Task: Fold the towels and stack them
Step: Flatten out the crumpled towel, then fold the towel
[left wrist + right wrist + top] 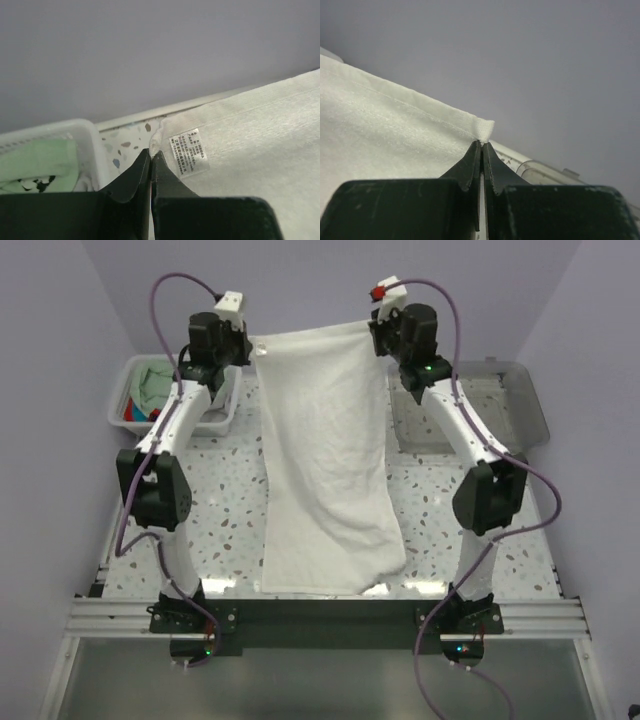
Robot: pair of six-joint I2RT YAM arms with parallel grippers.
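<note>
Closest in, at the left gripper (151, 152): black fingers pressed together on the white towel (320, 460) at its upper left corner, just beside the sewn-in label (188, 151). Same at the right gripper (482, 144): pinched tight on the hemmed upper right corner, with a small nub of cloth past the tips. Holds the top edge stretched nearly straight between the two, up by the far wall. Hangs from there toward the arm bases, side edges slanting and creased, lower end rumpled near the front edge of the speckled table (230, 490). Shows tabletop on both sides of the cloth, under each arm. To the left, at the far corner, the white basket (122, 400) with a mint green towel (155, 380) inside. To the right, the clear tray (525, 405). Neither touching the held cloth.
</note>
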